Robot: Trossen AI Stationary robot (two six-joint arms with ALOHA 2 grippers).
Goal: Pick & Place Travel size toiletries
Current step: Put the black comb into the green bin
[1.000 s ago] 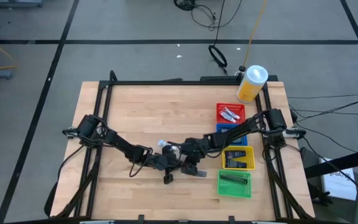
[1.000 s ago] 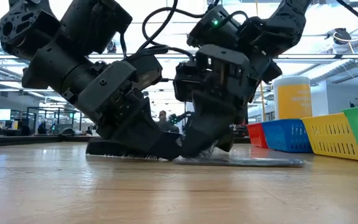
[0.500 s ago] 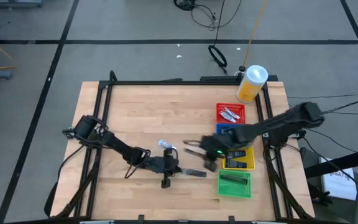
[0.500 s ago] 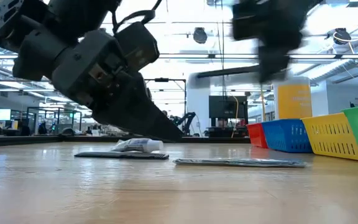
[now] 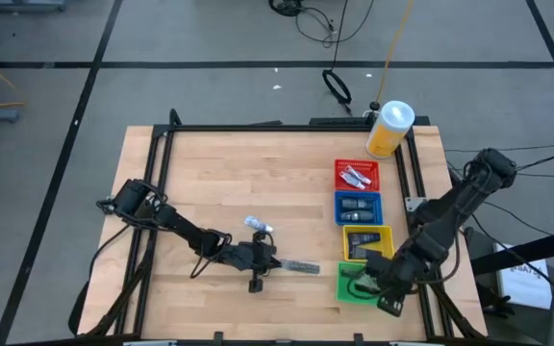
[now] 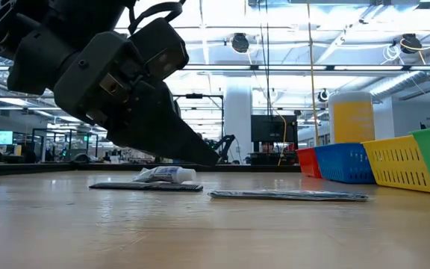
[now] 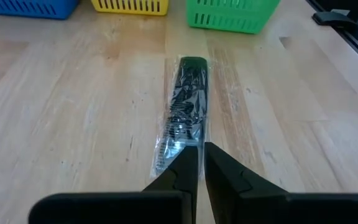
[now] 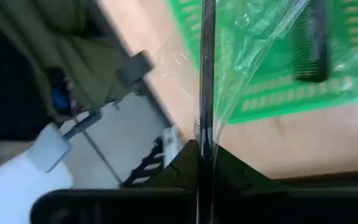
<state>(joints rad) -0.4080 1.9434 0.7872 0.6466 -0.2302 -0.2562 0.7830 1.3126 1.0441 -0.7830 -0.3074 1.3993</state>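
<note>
A black comb in a clear wrapper [image 5: 299, 266] [image 7: 185, 118] lies flat on the wooden table right of centre. My left gripper [image 5: 275, 261] [image 7: 201, 158] is shut, and its tips stand just over that packet's near end; in the low view they [image 6: 209, 158] are off the table. My right gripper [image 5: 373, 284] [image 8: 202, 152] hangs over the green basket [image 5: 349, 293] [image 8: 272, 93], shut on another wrapped comb [image 8: 207, 87]. A black comb [image 8: 312, 43] lies in that basket. A white tube [image 5: 258, 225] [image 6: 166, 175] lies on the table farther back. My right gripper pinches one end of the wrapped comb [image 8: 205, 134] between its two fingers. The fingers slant down from the table's right side, and the thin packet runs straight out along them, edge-on. It is lifted clear above the green basket, and its loose clear wrapper [image 8: 253, 56] flares to one side.
Red [image 5: 357, 175], blue [image 5: 358, 207] and yellow [image 5: 366, 243] baskets stand in a row behind the green one along the right side. A yellow canister with a white lid [image 5: 390, 128] stands at the far right corner. A flat dark packet [image 6: 146, 187] lies by the tube.
My right gripper has risen from the table's middle and swung toward the right edge with a wrapped comb, turning as it went, and now hangs over the green basket. My left gripper has lifted its tips off the table.
</note>
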